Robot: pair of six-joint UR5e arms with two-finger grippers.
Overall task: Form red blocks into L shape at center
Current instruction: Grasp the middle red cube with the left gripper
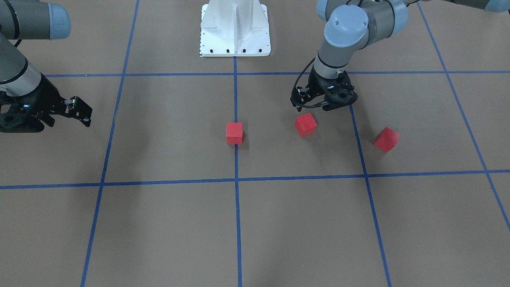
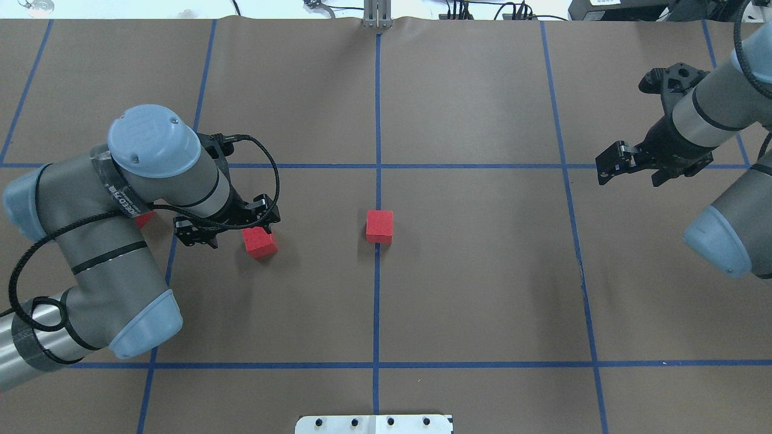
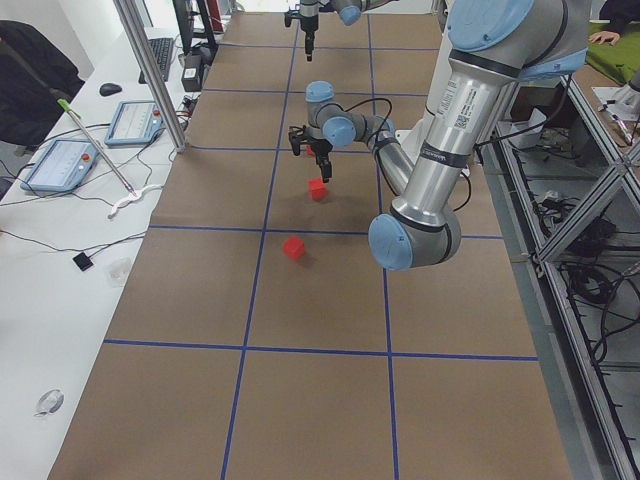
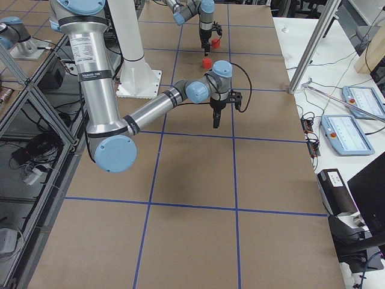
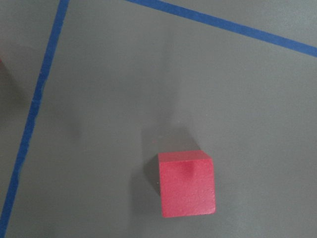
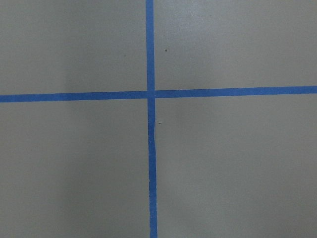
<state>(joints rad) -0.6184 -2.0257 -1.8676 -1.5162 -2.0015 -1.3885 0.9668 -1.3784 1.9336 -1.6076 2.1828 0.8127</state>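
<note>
Three red blocks lie on the brown surface. One (image 1: pixel 234 132) sits on the blue centre line at the center (image 2: pixel 379 226). A second (image 1: pixel 305 124) lies to the robot's left (image 2: pixel 260 243) and fills the lower part of the left wrist view (image 5: pixel 187 184). The third (image 1: pixel 386 139) lies further left, mostly hidden under the left arm in the overhead view (image 2: pixel 143 218). My left gripper (image 1: pixel 323 101) hovers just above and beside the second block (image 2: pixel 232 228), open and empty. My right gripper (image 1: pixel 81 112) hangs far right (image 2: pixel 610 166), open and empty.
The white metal robot base (image 1: pixel 235 30) stands at the table's near edge on the centre line. Blue tape lines cross the surface; the right wrist view shows one crossing (image 6: pixel 151 93). Operator desks with tablets (image 3: pixel 60 165) line the far side.
</note>
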